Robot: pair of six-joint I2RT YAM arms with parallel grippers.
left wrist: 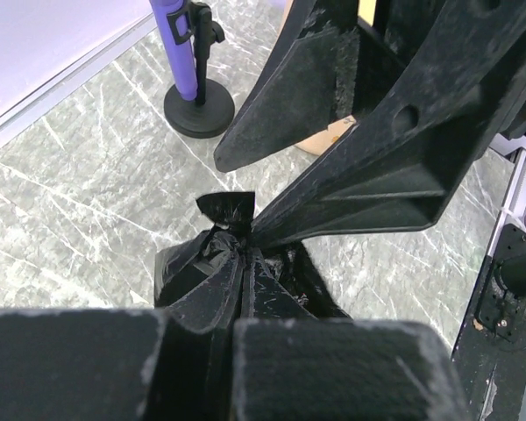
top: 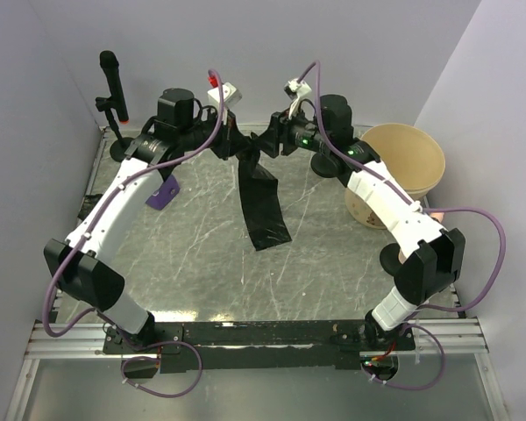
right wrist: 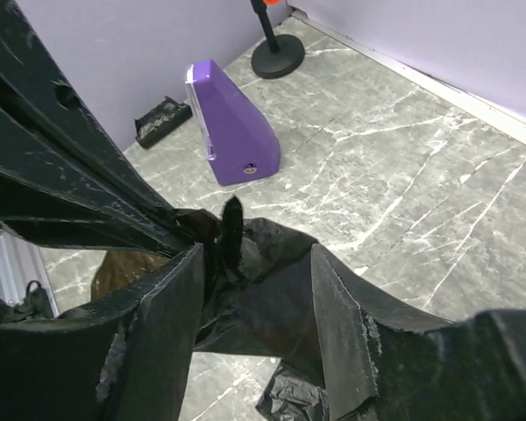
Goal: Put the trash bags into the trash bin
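1. My left gripper [left wrist: 243, 289] is pressed together on the bunched top of the trash bag [top: 263, 206], with the black film crumpled between its fingers
2. My right gripper [right wrist: 254, 263] meets it from the other side; its fingers stand spread with the same bunched top filling the gap between them, and I cannot tell whether the pads press the film
3. Both my grippers come together over the far middle of the table [top: 193, 263], tips nearly touching
4. The bag hangs from that meeting point as a long, glossy, floppy strip, its lower end lying towards the middle of the table
5. The trash bin [top: 416, 167] stands upright at the far right, just beside my right arm, well apart from the bag
6. A purple wedge [right wrist: 232, 132] sits on the left of the table, and a microphone stand [top: 112, 83] rises in the far left corner
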